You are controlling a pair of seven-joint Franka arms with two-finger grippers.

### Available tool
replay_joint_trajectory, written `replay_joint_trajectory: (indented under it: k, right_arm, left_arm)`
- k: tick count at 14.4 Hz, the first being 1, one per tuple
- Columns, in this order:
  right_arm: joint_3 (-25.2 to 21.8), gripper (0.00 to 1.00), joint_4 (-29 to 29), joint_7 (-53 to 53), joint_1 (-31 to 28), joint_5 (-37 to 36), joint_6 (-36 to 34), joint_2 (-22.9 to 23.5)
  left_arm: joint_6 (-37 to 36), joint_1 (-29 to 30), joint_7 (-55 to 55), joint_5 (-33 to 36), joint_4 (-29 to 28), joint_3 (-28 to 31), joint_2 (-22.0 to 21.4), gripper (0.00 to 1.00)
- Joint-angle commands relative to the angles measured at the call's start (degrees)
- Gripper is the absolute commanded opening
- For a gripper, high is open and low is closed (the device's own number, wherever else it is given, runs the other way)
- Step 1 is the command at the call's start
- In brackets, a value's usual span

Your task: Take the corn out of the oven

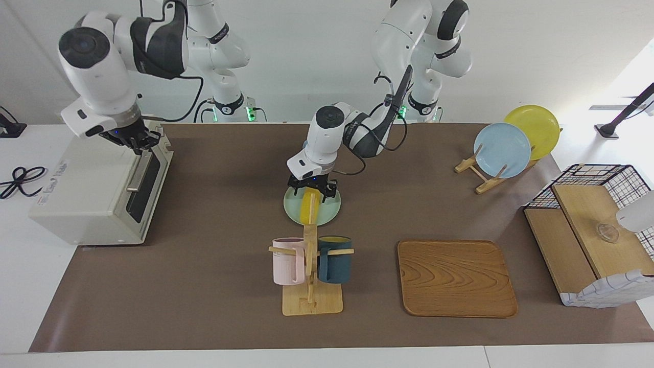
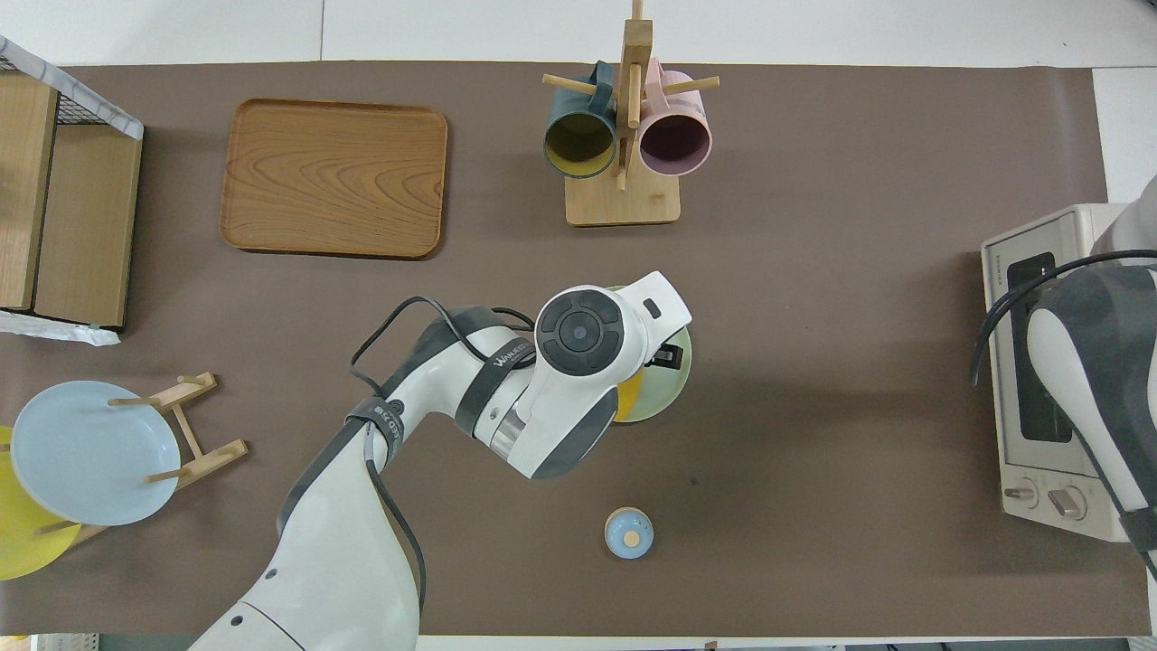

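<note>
A: Left gripper hangs low over the pale green plate, fingers spread wide. Directly under it lies the corn, flat on that plate, its tapered end pointing toward the robots, away from the mug rack.

B: Touching the cob?

A: Cannot tell; the fingertips straddle its upper end, contact unclear. From overhead, the wrist hides most of the cob.

B: Right gripper?

A: Right gripper is up at the top front edge of the oven, fingers closed together, holding nothing that shows. Below it the dark glass door stands closed, the silver bar handle just beneath the fingertips.

B: So the corn sits well apart from that gripper?

A: Yes, toward the table's middle, out of the oven.
</note>
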Motion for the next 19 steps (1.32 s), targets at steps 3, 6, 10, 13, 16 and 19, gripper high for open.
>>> replay_joint_trajectory:
  k: [3, 6, 10, 13, 16, 19]
  right_arm:
    - [0.18, 0.2, 2.33, -2.43, -0.11, 5.11, -2.28, -0.21]
    - [0.09, 0.48, 2.33, -2.34, -0.1, 8.09, -3.07, -0.73]
    - [0.27, 1.0, 2.41, -2.52, -0.02, 7.84, -3.16, -0.91]
    - [0.18, 1.0, 2.24, -2.52, -0.54, 8.19, -3.07, -0.91]
    - [0.0, 1.0, 2.24, -2.34, 0.16, 8.36, -2.54, -0.56]
    - [-1.48, 1.0, 2.5, -2.08, 1.74, 8.45, -2.37, -0.38]
  left_arm:
    - [1.89, -0.83, -2.48, 1.03, -1.53, 0.95, -0.33, 0.62]
    - [1.11, -0.74, -3.28, 1.03, -0.83, 1.21, -0.33, 0.0]
    - [-6.33, 4.42, -2.67, 1.03, 0.14, 1.21, -6.02, 0.0]
    - [-13.65, 12.15, 1.36, 1.12, 0.4, 1.21, -10.87, 0.0]
    - [-14.63, 21.98, 9.62, 1.12, 2.42, 1.21, -10.01, 0.0]
    - [-17.16, 30.7, 16.3, 0.68, 7.58, 0.77, -6.07, 0.0]
